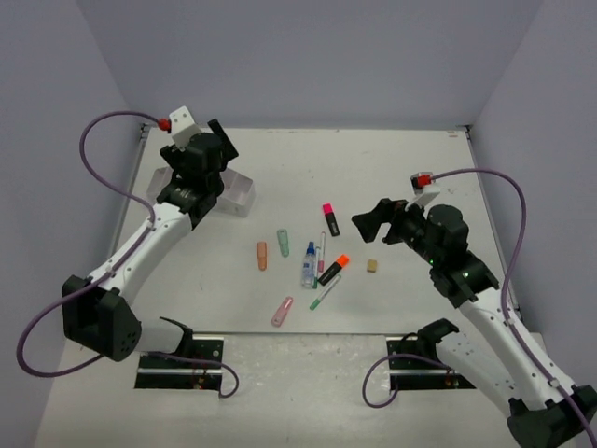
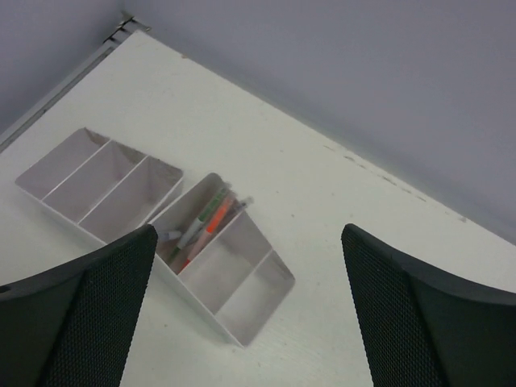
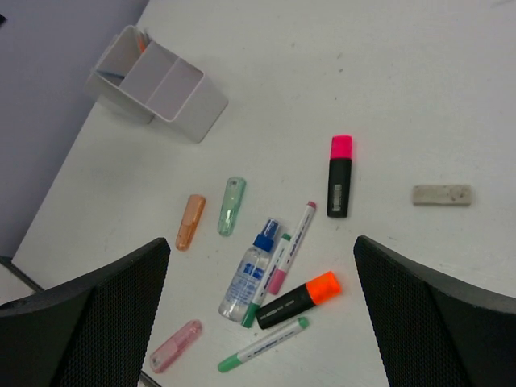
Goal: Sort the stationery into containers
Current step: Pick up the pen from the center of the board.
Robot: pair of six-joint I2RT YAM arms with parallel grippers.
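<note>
The stationery lies loose mid-table: a blue-capped clear bottle (image 1: 309, 265) (image 3: 248, 278), a pink-capped highlighter (image 1: 330, 219) (image 3: 339, 176), an orange-capped highlighter (image 1: 333, 270) (image 3: 299, 299), thin pink and green markers (image 3: 262, 344), short translucent orange (image 3: 191, 221), green (image 3: 231, 205) and pink (image 3: 175, 345) items, and a tan eraser (image 1: 372, 266) (image 3: 441, 194). My right gripper (image 1: 371, 227) (image 3: 262, 246) is open and empty above them. The white organiser (image 1: 238, 191) (image 2: 258, 294) holds a few pens (image 2: 205, 222) in one compartment. My left gripper (image 1: 216, 140) (image 2: 248, 242) is open and empty above it.
A second white organiser (image 2: 101, 185) of three bare compartments lies beside the first, at the table's back left. In the top view my left arm hides most of both. Grey walls close the table at the back and both sides.
</note>
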